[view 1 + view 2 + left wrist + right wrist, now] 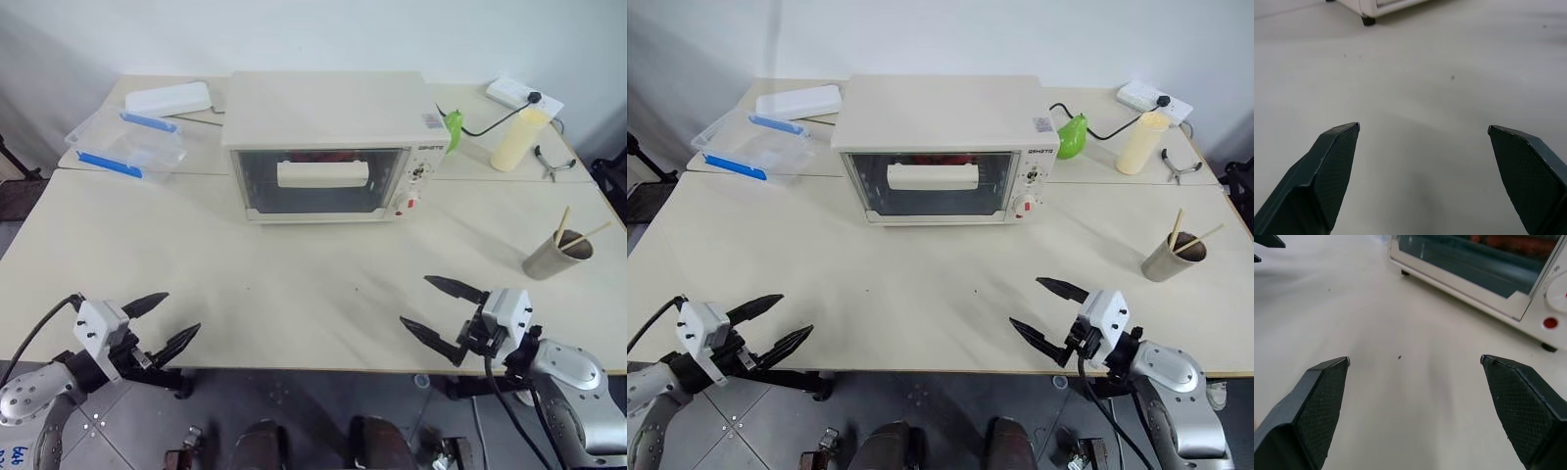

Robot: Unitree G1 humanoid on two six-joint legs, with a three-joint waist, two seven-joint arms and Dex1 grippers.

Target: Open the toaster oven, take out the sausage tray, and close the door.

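The cream-white toaster oven (328, 113) stands at the back middle of the table. Its door (263, 186) is closed, with the cream bar handle (323, 174) across the glass. Behind the glass, red-orange sausages (1513, 242) show dimly; the sausage tray under them is hard to make out. My left gripper (182, 313) hovers open over the table's front left edge, and my right gripper (413, 300) hovers open over the front right. Both point inward toward the oven, far short of it, with nothing between their fingers. The wrist views show bare tabletop between the left fingers (1327, 166) and the right fingers (1317, 401).
A clear plastic box with blue clips (127, 142) and a white lid (168, 98) lie at the back left. At the right stand a metal cup with chopsticks (556, 257), a cream bottle (519, 139), a green object (454, 129), pliers (554, 162) and a power strip (524, 95).
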